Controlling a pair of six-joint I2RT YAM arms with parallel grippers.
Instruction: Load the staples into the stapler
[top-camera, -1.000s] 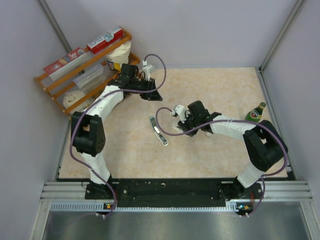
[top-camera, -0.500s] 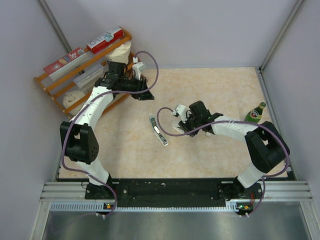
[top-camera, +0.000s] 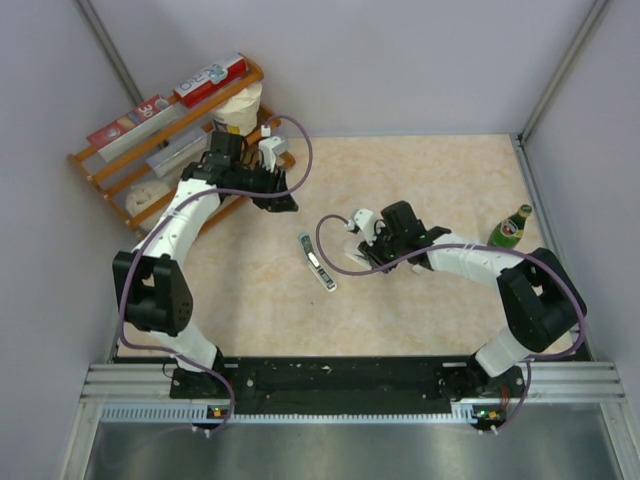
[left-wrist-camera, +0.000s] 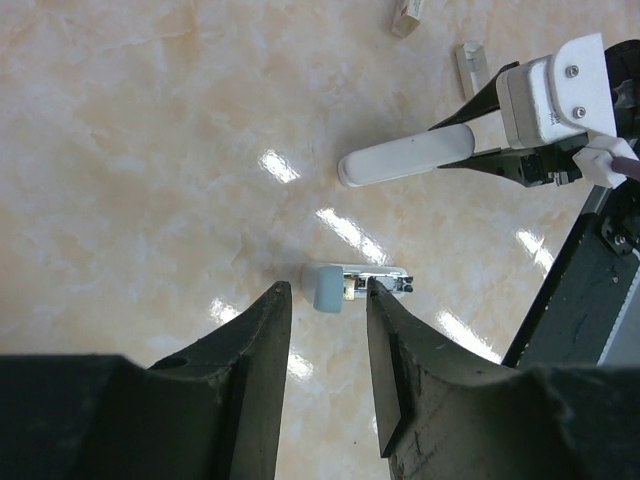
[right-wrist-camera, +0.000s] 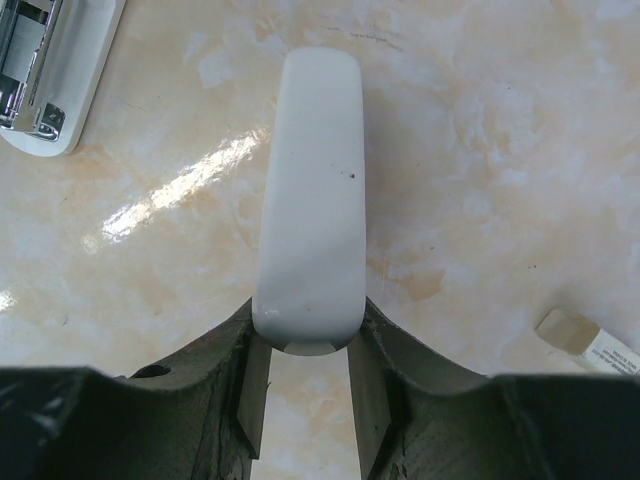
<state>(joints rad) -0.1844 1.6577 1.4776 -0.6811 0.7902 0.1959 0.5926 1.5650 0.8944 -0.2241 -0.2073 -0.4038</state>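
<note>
1. Left gripper (left-wrist-camera: 326, 300) is swinging back toward the table's (top-camera: 450, 180) far-left corner, gaping empty, so loading is not starting yet.
2. Right gripper (right-wrist-camera: 306, 330) is clamping a white stapler (right-wrist-camera: 310, 180).
3. Staples (right-wrist-camera: 588, 343) are lying flat mid-table, right of that gripper, long axis slanting across the white stapler's.

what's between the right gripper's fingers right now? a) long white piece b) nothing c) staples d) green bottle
A: in the right wrist view the long white piece sits between the right gripper's fingers, which touch its sides, while the staples lie apart on the table.
</note>
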